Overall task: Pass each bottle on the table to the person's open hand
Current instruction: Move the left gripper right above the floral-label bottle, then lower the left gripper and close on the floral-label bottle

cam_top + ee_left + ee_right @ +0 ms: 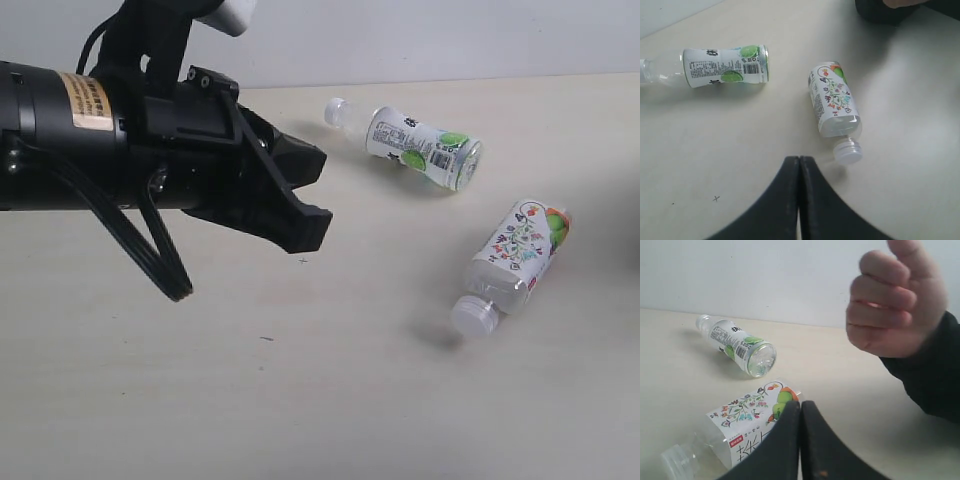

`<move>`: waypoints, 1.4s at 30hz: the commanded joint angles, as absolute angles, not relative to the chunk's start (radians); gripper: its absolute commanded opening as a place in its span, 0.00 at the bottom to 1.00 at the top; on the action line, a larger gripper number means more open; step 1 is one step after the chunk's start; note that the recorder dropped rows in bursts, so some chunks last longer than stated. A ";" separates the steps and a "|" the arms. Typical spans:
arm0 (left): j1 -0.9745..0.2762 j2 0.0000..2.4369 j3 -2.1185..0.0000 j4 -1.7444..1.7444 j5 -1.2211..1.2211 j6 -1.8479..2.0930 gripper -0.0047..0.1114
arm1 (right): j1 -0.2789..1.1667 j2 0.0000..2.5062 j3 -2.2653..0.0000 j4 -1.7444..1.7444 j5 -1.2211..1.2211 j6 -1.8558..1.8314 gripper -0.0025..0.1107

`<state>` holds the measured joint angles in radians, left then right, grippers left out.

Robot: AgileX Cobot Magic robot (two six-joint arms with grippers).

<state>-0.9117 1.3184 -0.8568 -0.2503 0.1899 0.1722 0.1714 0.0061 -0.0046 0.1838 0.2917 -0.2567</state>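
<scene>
**Exterior view.**
- Item one: a small clear plastic bottle with a white cap and floral label, lying on its side on the pale beige wood-grain table. I took this floral bottle as my reference.
- Item two: a like bottle with a white printed label and green accents, also on its side, near the floral bottle and beyond its base end.
- The black left gripper hung over the table well apart from the floral bottle, carrying nothing.

**Left wrist view.**
- Left gripper: jaws pressed together, empty, tips high over the table.
- Green-accented bottle: off to one side of the floral bottle.

**Right wrist view.**
- Right gripper: jaws closed flat, empty, well clear of the floral bottle.
- The person's hand was held up beyond the floral bottle, fingers loosely curled.
- The green-accented bottle lay behind the floral bottle.

**Step, as I judged it.** No bottle was lifted and the pick had not begun. The next move would call for spreading the jaws, lowering them across the floral bottle's body, closing, then carrying it to the hand.
</scene>
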 commanded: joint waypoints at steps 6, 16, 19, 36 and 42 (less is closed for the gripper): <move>-0.907 1.311 -0.854 -0.247 0.177 0.178 0.04 | 0.166 0.000 0.000 0.184 0.286 -0.260 0.02; -0.907 1.311 -0.858 -0.250 0.218 0.157 0.04 | 0.166 0.000 0.000 0.184 0.286 -0.260 0.02; -0.907 1.330 -0.917 -0.248 0.360 0.109 0.04 | 0.166 0.000 0.000 0.184 0.286 -0.260 0.02; -0.917 1.823 -1.606 -0.239 1.011 0.037 0.04 | 0.166 0.000 0.000 0.184 0.286 -0.260 0.02; -0.994 2.015 -1.805 -0.081 1.119 -0.037 0.04 | 0.166 0.000 0.000 0.184 0.286 -0.260 0.02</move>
<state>-0.9558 1.9512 -1.7320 -0.1515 1.0751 0.0000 0.1714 0.0061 -0.0046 0.1838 0.2917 -0.2567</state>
